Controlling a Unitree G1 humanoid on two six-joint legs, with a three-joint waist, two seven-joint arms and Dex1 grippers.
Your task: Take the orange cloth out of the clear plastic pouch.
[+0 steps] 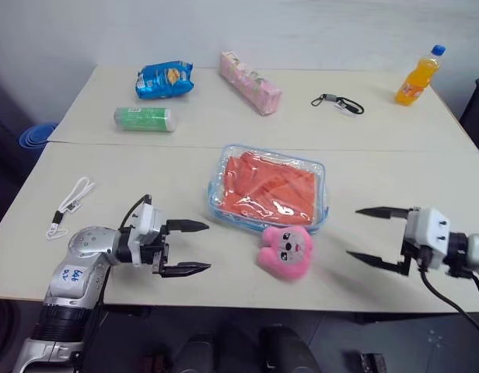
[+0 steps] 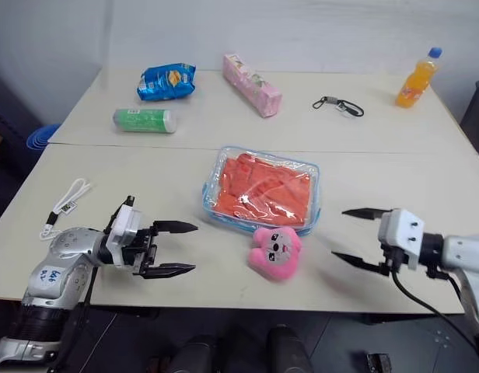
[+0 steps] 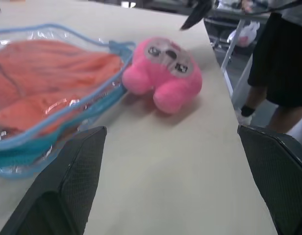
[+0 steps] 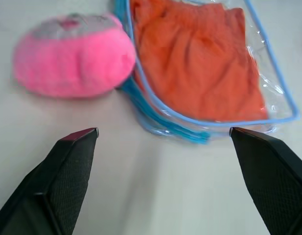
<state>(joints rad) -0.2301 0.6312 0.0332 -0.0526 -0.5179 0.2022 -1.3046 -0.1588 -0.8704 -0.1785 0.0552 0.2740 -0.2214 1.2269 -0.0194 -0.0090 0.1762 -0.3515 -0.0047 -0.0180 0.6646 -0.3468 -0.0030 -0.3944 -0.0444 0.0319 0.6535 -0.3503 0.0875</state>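
Left eye view: orange cloth point(image 1: 268, 185) folded inside the clear plastic pouch point(image 1: 317, 172), flat at the middle of the table point(image 1: 146, 167), pink plush toy point(image 1: 286, 250) touching its near edge. Left gripper point(image 1: 197, 247) level, pointing right, fingers spread, empty. Right gripper point(image 1: 364, 235) pointing left, spread wide, empty. Left wrist view adds a person's legs point(image 3: 278, 73) beside the table.
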